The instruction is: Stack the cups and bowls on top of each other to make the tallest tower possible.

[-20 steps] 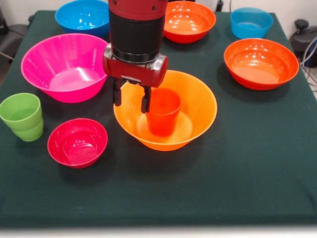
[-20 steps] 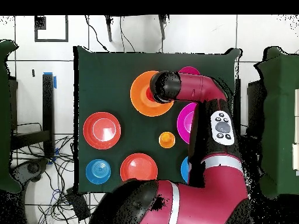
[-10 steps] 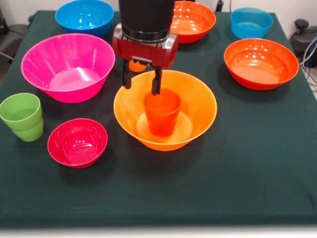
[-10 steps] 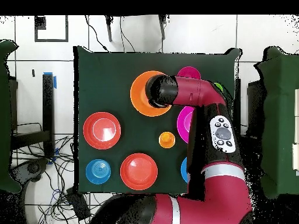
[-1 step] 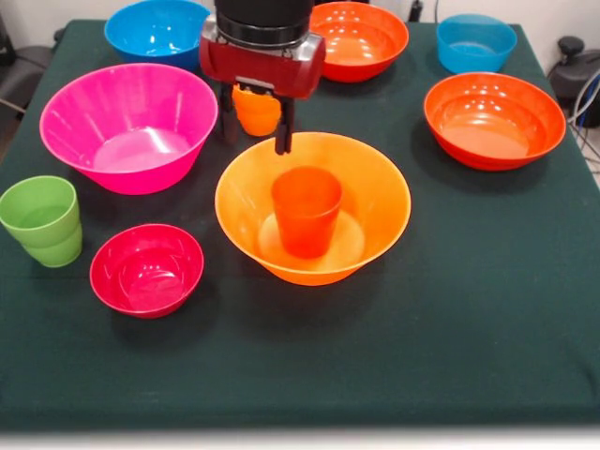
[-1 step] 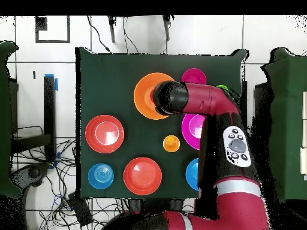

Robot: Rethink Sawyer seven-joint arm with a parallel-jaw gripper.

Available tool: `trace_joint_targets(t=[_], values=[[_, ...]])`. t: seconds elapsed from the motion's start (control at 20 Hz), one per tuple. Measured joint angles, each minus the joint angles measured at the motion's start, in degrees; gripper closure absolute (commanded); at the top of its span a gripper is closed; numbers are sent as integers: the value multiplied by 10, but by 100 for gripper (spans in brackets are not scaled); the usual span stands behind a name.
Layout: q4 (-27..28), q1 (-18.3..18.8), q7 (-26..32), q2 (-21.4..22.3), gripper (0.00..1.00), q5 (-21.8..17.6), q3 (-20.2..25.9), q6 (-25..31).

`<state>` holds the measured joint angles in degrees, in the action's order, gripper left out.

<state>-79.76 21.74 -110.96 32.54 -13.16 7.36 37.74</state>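
Observation:
The widest orange bowl [image 5: 380, 187] sits mid-table, and a red-orange cup [image 5: 307, 211] stands upright inside it, forming the tower. My gripper [image 5: 253, 139] hangs open and empty above the bowl, toward its left side. Between its fingers a small orange cup [image 5: 258, 111] shows, standing farther back on the table. In the overhead view the arm's head covers part of the orange bowl [image 6: 144, 91], and the orange cup [image 6: 171, 143] stands apart from it. A light green cup [image 5: 42, 220] is at the left edge.
A wide pink bowl [image 5: 128, 127] and a crimson bowl [image 5: 147, 269] lie left of the tower. A blue bowl [image 5: 159, 28], a red-orange bowl [image 5: 359, 37] and a smaller blue bowl [image 5: 475, 42] line the back. Another red-orange bowl [image 5: 494, 119] sits right.
The gripper rose from beside the red-orange cup and drew back a little, still over the orange bowl. The cup stays upright in the bowl.

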Motion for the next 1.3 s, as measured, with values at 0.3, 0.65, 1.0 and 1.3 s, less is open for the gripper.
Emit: trace_joint_targets(t=[0.3, 0.65, 1.0, 1.3], values=[[-16, 22, 0, 6, 0, -6, 2, 0], [-33, 44, 0, 6, 0, -31, 3, 0], [-41, 48, 0, 4, 0, -54, 5, 0], [-47, 48, 0, 2, 0, -69, 12, 0]])
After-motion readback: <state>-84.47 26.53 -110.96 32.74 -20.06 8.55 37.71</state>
